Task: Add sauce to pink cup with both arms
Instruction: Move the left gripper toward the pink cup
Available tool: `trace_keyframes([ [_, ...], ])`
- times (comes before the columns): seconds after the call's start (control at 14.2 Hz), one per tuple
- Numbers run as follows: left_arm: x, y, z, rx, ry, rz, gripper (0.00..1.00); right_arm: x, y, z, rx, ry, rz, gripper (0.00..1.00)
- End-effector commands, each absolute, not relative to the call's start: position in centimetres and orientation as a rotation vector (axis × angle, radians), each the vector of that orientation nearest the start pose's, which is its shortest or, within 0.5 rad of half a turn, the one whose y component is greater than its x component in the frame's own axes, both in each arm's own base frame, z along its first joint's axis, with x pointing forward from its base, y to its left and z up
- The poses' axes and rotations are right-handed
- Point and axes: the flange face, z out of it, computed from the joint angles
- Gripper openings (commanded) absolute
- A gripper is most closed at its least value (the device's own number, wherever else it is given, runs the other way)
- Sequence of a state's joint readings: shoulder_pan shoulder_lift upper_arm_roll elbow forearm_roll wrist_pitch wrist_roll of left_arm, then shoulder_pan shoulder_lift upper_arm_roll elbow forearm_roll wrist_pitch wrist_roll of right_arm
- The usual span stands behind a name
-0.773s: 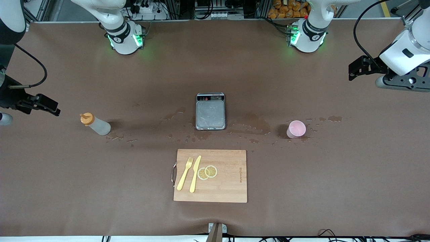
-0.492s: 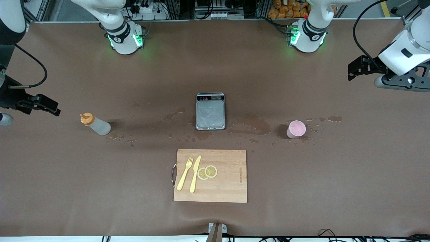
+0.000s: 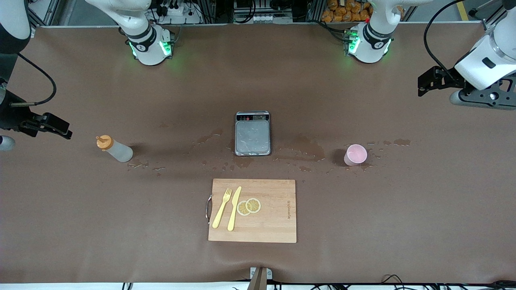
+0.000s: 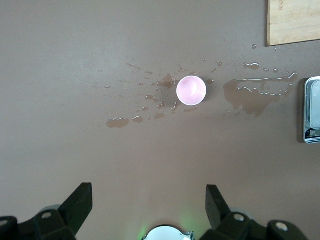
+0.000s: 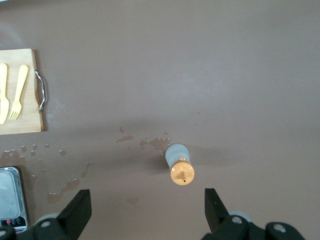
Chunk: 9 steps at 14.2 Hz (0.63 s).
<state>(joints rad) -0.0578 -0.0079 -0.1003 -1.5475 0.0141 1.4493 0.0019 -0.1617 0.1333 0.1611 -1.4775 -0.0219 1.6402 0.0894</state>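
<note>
**Both arms high, bottle and cup untouched**

Brown worktop (image 3: 363,225) was spattered wet. Sauce bottle (image 3: 115,149) stood toward the right arm's end, pink cup (image 3: 355,154) toward the left arm's. Left gripper (image 4: 147,210) and right gripper (image 5: 146,210) hovered, jaws wide, empty.

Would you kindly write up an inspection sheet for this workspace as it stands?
Surface: brown table, wet patches around scale and cup.
Job's things: sauce upright toward the right arm's end; cup upright, looks empty.
Clutter: board with fork, knife, lemon slices.
Tools: left tool open above the cup; right tool open above the sauce.
Cables: black, on arms.
Surroundings: two more robot arms and cabling at the far edge.
</note>
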Motion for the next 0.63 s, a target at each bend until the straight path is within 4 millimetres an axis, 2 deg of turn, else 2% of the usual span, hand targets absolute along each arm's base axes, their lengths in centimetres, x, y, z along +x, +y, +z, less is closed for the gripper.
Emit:
trace_keyframes([
  [0.0,54.5,-8.3,63.6,-3.104,0.269,0.107,1.0,60.4,-2.6,60.0,-3.146,0.165,-0.045,1.0],
  [0.21,56.6,-8.1,63.0,-3.115,0.253,0.103,1.0,61.0,-5.0,58.2,-3.137,0.223,-0.002,1.0],
  [0.28,57.3,-8.8,61.6,-3.114,0.282,0.139,1.0,61.0,-5.4,58.1,-3.135,0.23,0.001,1.0],
  [0.35,58.1,-9.6,59.4,-3.119,0.299,0.2,1.0,61.2,-5.4,57.9,-3.136,0.235,0.005,1.0],
  [0.49,59.7,-13.4,54.9,-3.085,0.381,0.299,1.0,61.5,-6.3,57.0,-3.138,0.258,0.019,1.0],
  [0.56,60.0,-13.6,54.5,-3.047,0.401,0.297,1.0,61.5,-7.8,56.8,-3.139,0.291,0.017,1.0],
])
